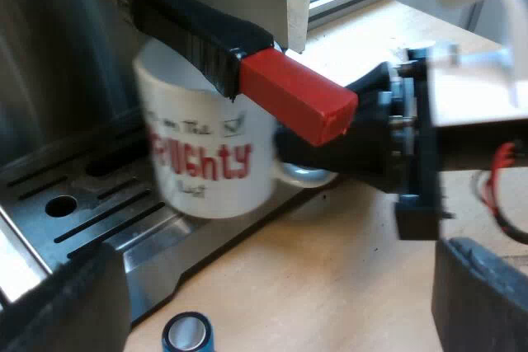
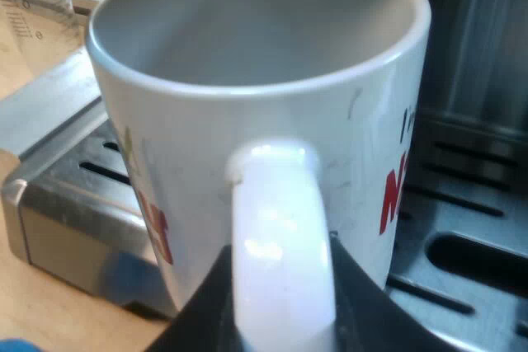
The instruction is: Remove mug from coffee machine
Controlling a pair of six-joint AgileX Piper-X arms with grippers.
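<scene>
The mug (image 1: 210,154) sits at the drip tray (image 1: 74,195) of the machine (image 1: 58,55), close to the tray's outer edge and right under the holder handle (image 1: 198,35), whose red end (image 1: 297,96) juts out past the rim. I cannot tell whether its base rests on the grate or is just off it.

The main risk, as I judge it, is that handle overhead. A straight lift would knock the rim against it, so the mug wants to come out low and outward first. Coming out low brings a second risk: the base catching on the tray's edge and tipping. The hold is on the mug handle (image 2: 280,237) alone, so the body hangs off to one side and could swivel or sag between the fingers (image 2: 194,315) if the move is quick. A blue tamper (image 1: 188,334) stands on the desk (image 1: 330,286) just beside the tray's front, and a careless set-down could strike it. Nothing shows inside the mug, so a spill seems unlikely.

The right gripper (image 2: 280,319) is clamped on the mug handle, one black finger against each side of it. The left gripper (image 1: 272,302) hangs over the desk near the tamper, its fingers wide apart, holding and touching nothing
</scene>
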